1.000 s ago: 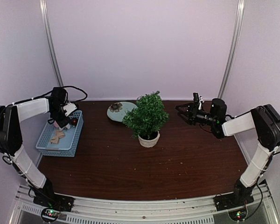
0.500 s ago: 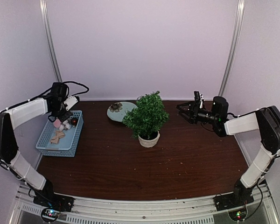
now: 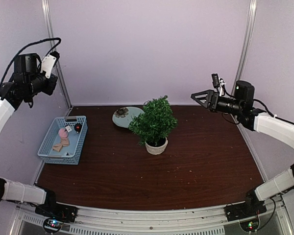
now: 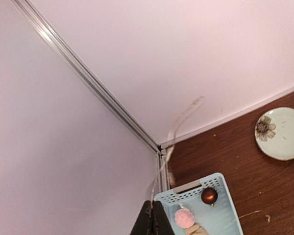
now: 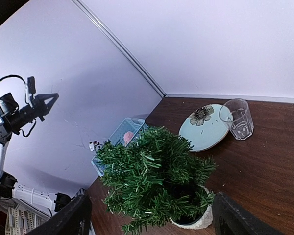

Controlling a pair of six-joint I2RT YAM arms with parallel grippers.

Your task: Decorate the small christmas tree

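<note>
Top view first: your left gripper (image 3: 50,84) hangs high in the back-left corner, well above the basket (image 3: 82,139), and from here you cannot tell how its jaws stand. Your right gripper (image 3: 196,98) is up in the air on the right. It points left towards the tree (image 3: 154,121) and is well apart from it. The tree stands upright in its pot (image 3: 156,147) at mid-table, with the plate (image 3: 122,117) just behind it to the left. In the basket lie a pink ball (image 3: 62,132), a dark red bauble (image 3: 78,128) and a tan piece (image 3: 61,143).

Over to your left wrist: the fingers (image 4: 146,223) are pressed together with a thin, whitish strand between them. Far below them you see the basket's back end holding the bauble and the pink ball, and the plate sits off to the right.

Now your right wrist: the fingers (image 5: 63,220) sit in the bottom corners, spread wide and holding nothing. The tree fills the middle below you. Beyond it a clear cup (image 5: 239,119) stands upright at the plate's edge. The basket peeks out behind the branches, and your left arm is raised at far left.
</note>
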